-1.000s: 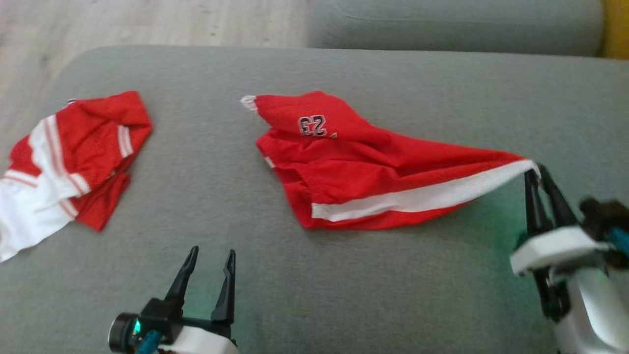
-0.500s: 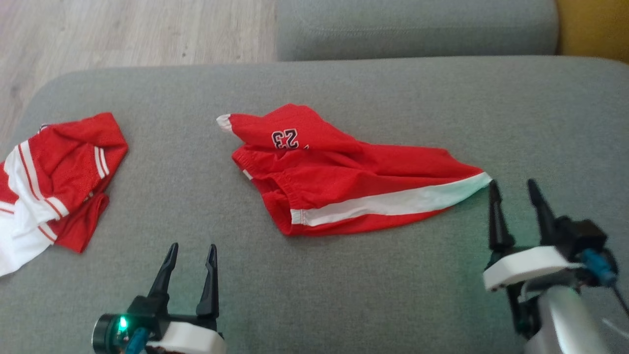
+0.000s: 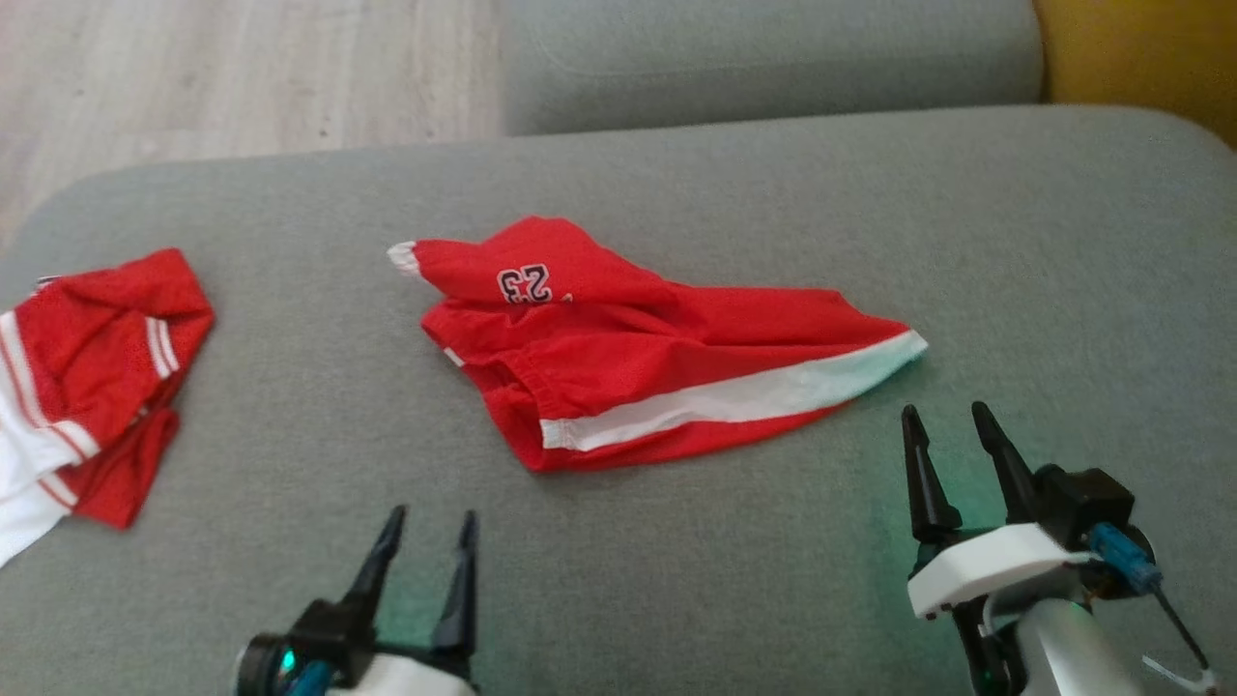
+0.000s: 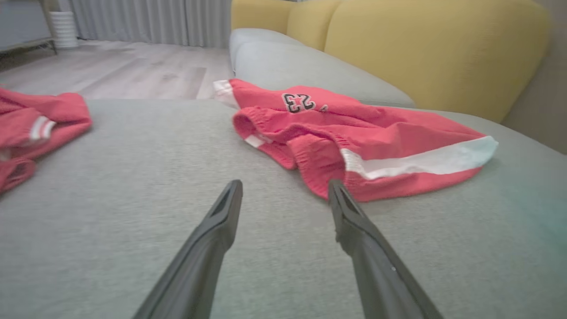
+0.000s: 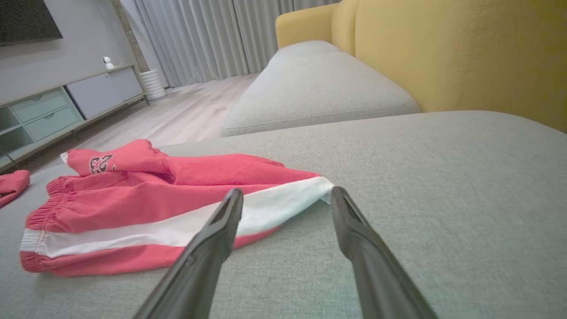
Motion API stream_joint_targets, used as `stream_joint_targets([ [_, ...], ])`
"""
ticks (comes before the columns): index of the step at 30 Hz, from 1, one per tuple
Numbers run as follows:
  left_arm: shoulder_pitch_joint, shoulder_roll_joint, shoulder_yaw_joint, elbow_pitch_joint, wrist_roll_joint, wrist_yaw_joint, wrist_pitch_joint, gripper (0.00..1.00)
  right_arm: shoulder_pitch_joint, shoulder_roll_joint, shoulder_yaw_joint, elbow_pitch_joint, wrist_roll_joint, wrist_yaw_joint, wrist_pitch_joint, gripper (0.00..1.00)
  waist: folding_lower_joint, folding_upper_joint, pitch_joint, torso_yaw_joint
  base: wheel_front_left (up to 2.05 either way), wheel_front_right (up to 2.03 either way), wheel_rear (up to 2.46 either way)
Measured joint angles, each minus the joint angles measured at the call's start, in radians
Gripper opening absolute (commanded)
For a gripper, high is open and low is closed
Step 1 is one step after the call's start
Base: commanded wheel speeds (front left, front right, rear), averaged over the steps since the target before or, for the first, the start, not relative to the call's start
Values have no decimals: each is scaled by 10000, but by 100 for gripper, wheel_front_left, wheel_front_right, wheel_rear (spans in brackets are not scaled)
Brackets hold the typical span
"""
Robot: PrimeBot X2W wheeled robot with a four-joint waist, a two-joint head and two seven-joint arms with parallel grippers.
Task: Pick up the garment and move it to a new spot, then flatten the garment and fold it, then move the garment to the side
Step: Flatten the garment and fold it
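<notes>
The garment (image 3: 87, 377), a crumpled red shirt with white striped panels, lies at the cushion's far left, also seen as the garment (image 4: 31, 124) in the left wrist view. Red shorts (image 3: 657, 358) with a white side stripe and the number 23 lie mid-cushion, spread toward the right. My right gripper (image 3: 944, 411) is open, its tips just short of the shorts' white-striped corner (image 5: 310, 190), holding nothing. My left gripper (image 3: 432, 517) is open and empty at the front, with the shorts' waistband (image 4: 319, 168) just beyond its right finger.
Everything lies on a wide grey sofa cushion (image 3: 676, 580). A second grey cushion (image 3: 754, 58) lies behind it, with a yellow backrest (image 3: 1140, 48) at the right. Wood floor (image 3: 193, 77) lies beyond the left edge, and a low cabinet (image 5: 53, 106) stands farther off.
My right gripper opened and let go of the shorts' white-striped corner, then drew back; the corner dropped flat on the cushion. The head camera shifted, and the left gripper stayed open.
</notes>
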Motion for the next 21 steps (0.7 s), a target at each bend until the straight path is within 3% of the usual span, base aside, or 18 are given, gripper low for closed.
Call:
stream_joint_targets([
  [5, -990, -8, -920, 253, -598, -163, 0, 100, -104, 0, 272, -134, -288, 0, 0, 100, 2, 0, 476, -496, 0, 0, 0],
  [14, -2107, -19, -1227, 1239, -777, -157, 0, 100, -629, 2, -8, -307, -303, 0, 0, 100, 2, 0, 1353, -1416, 0, 0, 0],
  [21, -2309, -25, -1162, 1599, -1354, -257, 0, 100, -642, 0, -73, -311, -295, 0, 0, 100, 3, 0, 1779, -1705, 0, 0, 0],
])
